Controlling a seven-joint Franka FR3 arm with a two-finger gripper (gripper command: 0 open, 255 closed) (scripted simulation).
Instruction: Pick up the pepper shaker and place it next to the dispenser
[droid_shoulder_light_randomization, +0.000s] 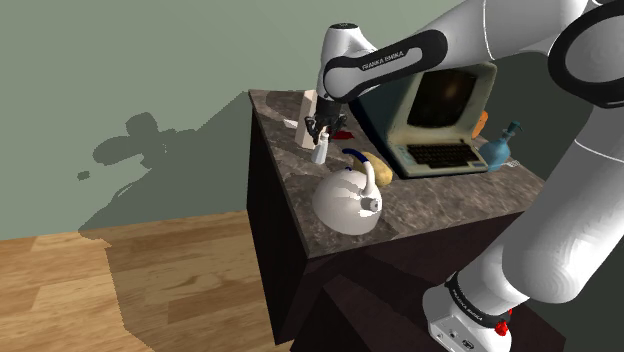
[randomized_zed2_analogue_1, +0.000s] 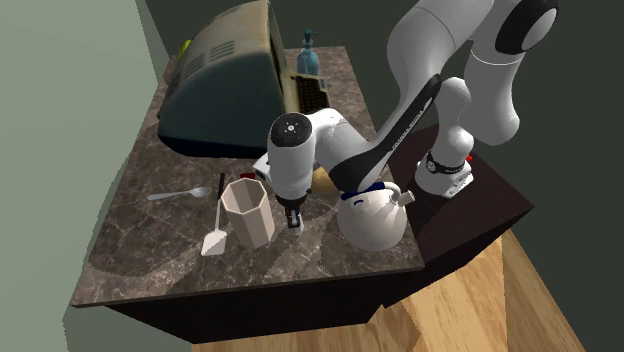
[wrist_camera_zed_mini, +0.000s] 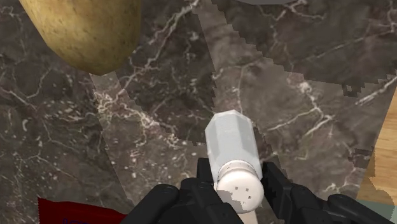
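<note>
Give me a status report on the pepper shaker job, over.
Gripper shut on pepper shaker. Blue dispenser sits past the old computer. White kettle and potato close by gripper.

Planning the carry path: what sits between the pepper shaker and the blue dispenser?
In the shoulder view, the old beige computer sits on the counter between the pepper shaker and the dispenser.
</note>
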